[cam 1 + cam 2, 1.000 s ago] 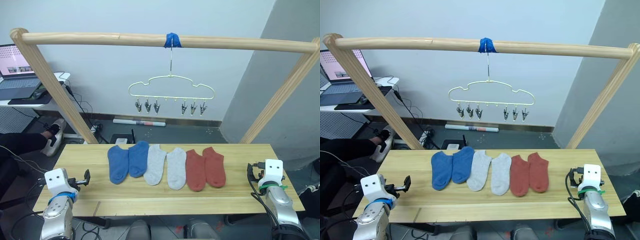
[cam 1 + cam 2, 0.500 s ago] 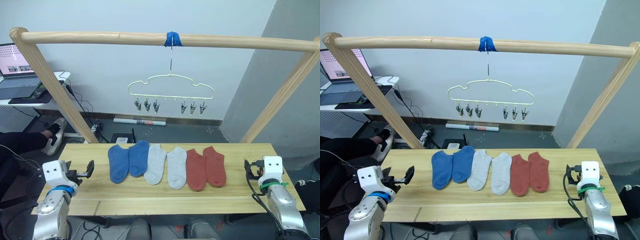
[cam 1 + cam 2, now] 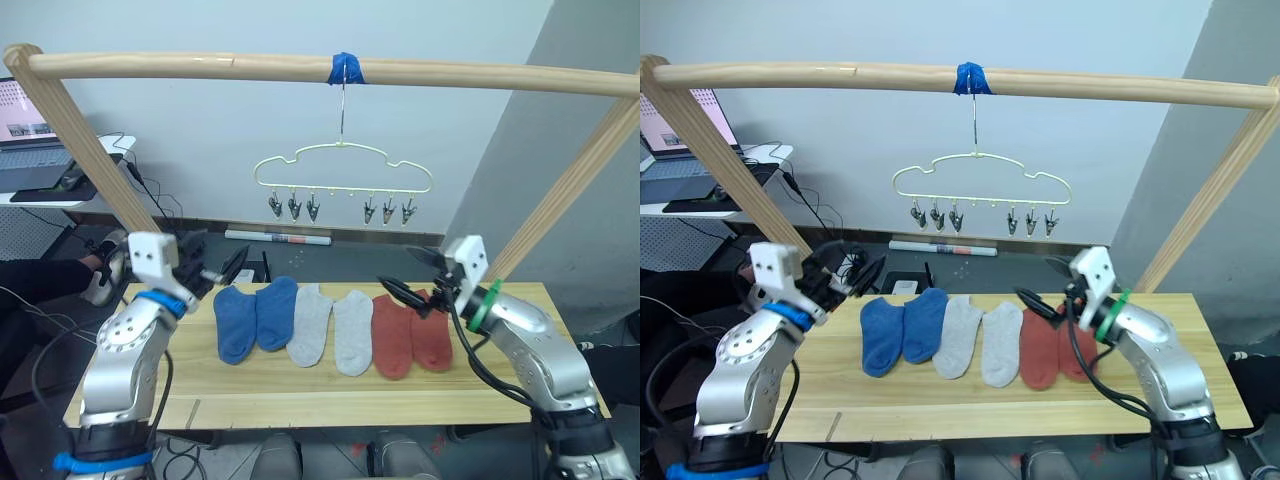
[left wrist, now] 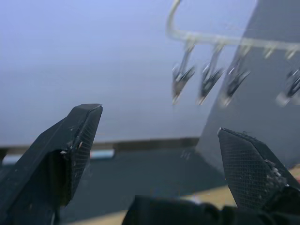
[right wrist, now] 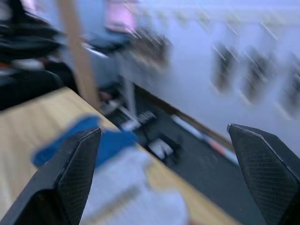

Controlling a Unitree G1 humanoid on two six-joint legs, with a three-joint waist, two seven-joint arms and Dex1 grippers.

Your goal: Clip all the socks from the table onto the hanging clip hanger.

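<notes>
Six short knit socks point(image 3: 333, 328) are laid flat in a row across the middle of the table point(image 3: 300, 400), a long top of light wooden planks; each sock's long axis runs from the near edge toward the far edge, cuffs at the far side, toes nearer the robot. From the robot's left the pairs are blue point(image 3: 236, 322), light grey point(image 3: 352, 333) and rust red point(image 3: 391, 338), neighbours touching or slightly overlapping. Above and behind them the clip hanger point(image 3: 341, 170), a thin pale yellow-green wire with a wavy top, hangs level by its metal hook from a thick round wooden rail point(image 3: 200, 66) at a band of blue tape point(image 3: 346, 69); its long axis runs left to right, and six small silver clips point(image 3: 291, 208) dangle in two groups of three. The left gripper point(image 3: 212, 271) is held above the table's far left edge, its textured black fingers point(image 4: 77, 140) spread apart. The right gripper point(image 3: 407, 284) is held above the rust red socks, its fingers point(image 5: 79, 164) likewise wide apart and empty.
</notes>
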